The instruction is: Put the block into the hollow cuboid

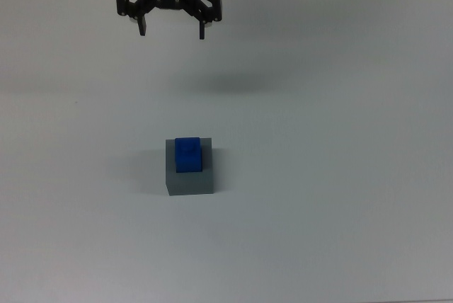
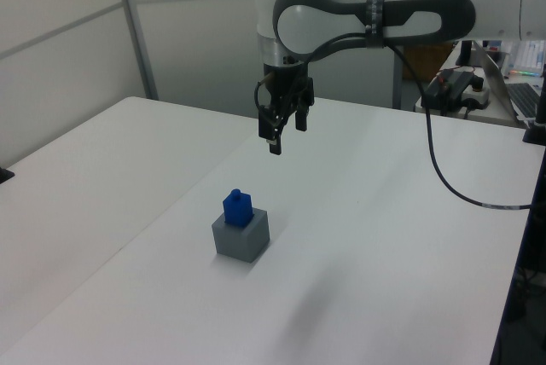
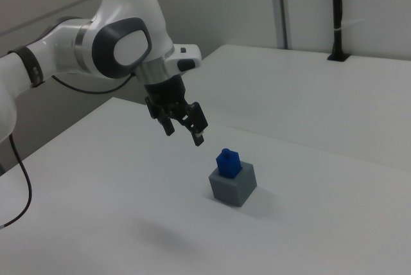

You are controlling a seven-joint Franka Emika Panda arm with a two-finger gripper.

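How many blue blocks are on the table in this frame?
1. The blue block stands in the recess of the grey box near the middle of the table, its top sticking out above the box. No other block shows in any view.

No text, label, brand, number or sign can be read in any of the 3 views, whether on the arm, the objects or the desk.
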